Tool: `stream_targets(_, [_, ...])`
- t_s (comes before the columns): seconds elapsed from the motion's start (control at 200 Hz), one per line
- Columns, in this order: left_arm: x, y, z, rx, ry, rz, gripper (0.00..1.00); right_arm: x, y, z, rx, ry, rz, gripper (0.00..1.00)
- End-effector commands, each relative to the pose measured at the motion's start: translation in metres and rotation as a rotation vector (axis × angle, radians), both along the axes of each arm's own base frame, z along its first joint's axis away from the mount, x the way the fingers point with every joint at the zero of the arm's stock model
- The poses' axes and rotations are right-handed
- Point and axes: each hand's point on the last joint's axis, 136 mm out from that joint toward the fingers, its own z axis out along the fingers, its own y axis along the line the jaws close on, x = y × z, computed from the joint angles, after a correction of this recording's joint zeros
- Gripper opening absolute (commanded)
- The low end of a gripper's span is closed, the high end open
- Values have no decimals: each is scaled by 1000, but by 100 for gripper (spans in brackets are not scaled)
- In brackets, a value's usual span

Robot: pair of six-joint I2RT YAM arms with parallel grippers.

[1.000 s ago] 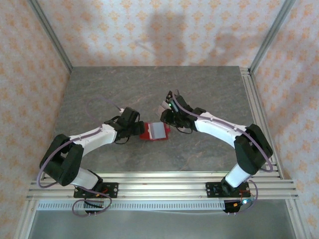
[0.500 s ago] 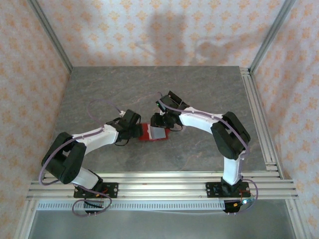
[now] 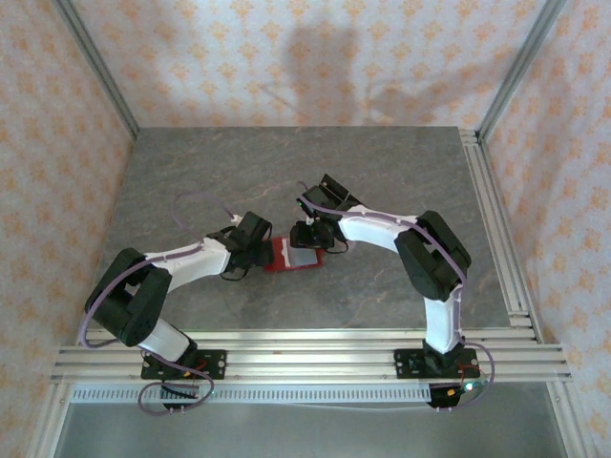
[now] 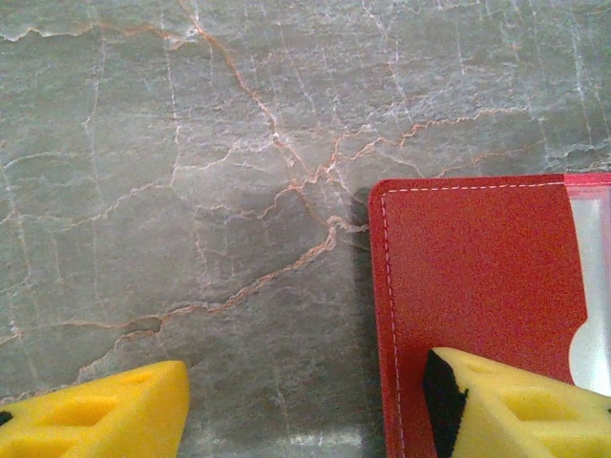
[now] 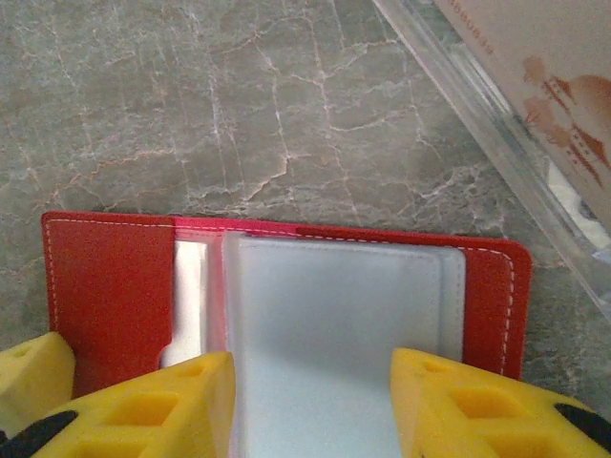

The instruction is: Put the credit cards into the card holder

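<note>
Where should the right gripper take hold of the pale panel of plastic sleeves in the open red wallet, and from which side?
Probably its two side edges, pinched across the width from straight above. The pale panel of plastic sleeves lies flat in the open card holder, so its faces can't be clamped. The right gripper hangs open over it but looks too narrow.

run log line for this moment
left gripper open, finger on card holder | right gripper open, over pale panel | card holder open on table
</note>
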Motion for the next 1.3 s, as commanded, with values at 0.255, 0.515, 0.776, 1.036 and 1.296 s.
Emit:
stream_targets(0.255, [0, 6, -4, 45, 3, 2, 67, -5, 6, -16, -7, 56, 25, 48])
stream_targets(0.515, [3, 3, -3, 38, -3, -5, 67, -12, 35, -4, 173, 126, 11, 48])
stream_targets(0.776, [5, 1, 2, 27, -19, -11, 66, -12, 45, 3, 255, 148, -20, 48])
stream_targets(1.036, [1, 5, 18, 14, -63, -8, 67, -12, 43, -3, 266, 160, -54, 48])
stream_targets(1.296, [-5, -1, 36, -70, -131, -35, 69, -10, 44, -4, 267, 158, -67, 48])
